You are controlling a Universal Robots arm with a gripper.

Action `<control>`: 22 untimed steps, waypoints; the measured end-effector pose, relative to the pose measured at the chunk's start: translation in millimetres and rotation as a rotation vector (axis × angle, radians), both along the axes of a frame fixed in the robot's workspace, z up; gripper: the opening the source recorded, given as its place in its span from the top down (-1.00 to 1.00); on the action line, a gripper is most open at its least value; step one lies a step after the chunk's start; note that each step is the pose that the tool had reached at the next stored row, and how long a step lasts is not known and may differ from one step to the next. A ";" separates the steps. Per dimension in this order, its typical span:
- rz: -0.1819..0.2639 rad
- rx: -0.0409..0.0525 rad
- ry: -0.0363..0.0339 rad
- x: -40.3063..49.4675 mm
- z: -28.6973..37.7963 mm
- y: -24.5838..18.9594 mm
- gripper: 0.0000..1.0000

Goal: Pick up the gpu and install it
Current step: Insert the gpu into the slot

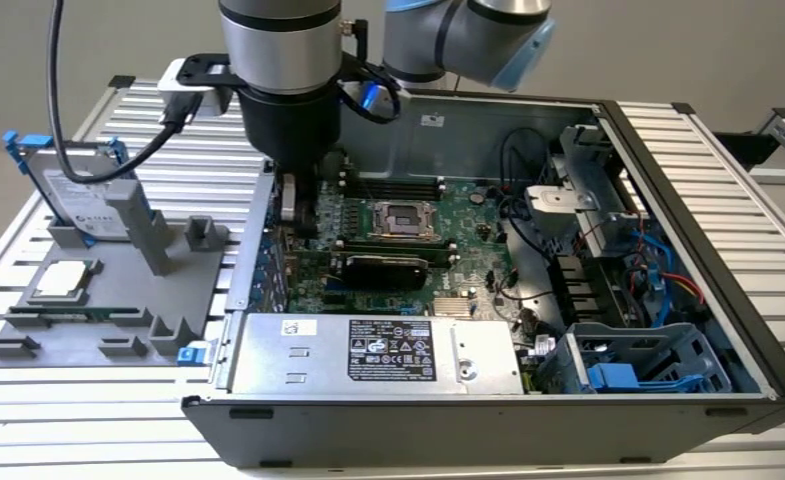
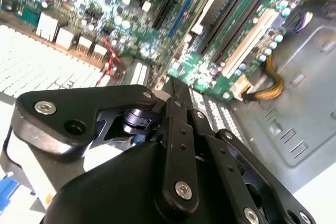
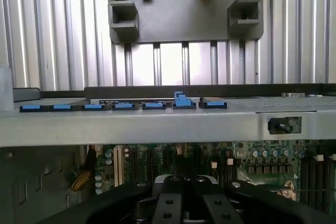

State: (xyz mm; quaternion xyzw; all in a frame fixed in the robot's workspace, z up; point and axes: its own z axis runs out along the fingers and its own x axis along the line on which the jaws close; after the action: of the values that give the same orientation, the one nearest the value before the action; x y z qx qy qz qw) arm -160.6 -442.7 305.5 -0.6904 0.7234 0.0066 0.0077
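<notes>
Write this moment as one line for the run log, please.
hand: inside case, over board | gpu: upright beneath hand, at slots near rear wall | fixture: outside case

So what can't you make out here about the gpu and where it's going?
- The gpu: in the exterior view, in plain sight at the slots, but its seating can't be judged.
- What lies beneath the gripper: in the second wrist view, covered by the gripper's own body.
- The motherboard: in the first wrist view, partly blocked by the case wall.
</notes>
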 end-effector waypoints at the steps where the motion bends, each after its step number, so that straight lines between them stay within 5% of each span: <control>1: 0.000 0.0001 0.0000 -1.7 0.5 0.0 1.00; 12: 0.000 0.0002 -0.0001 -16.4 2.7 1.1 1.00; 22: 0.000 -0.0001 0.0003 -19.5 1.1 1.4 1.00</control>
State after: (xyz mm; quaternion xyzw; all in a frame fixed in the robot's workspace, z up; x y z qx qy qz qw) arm -180.0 -441.3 306.5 -0.6904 0.7233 0.0067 0.0075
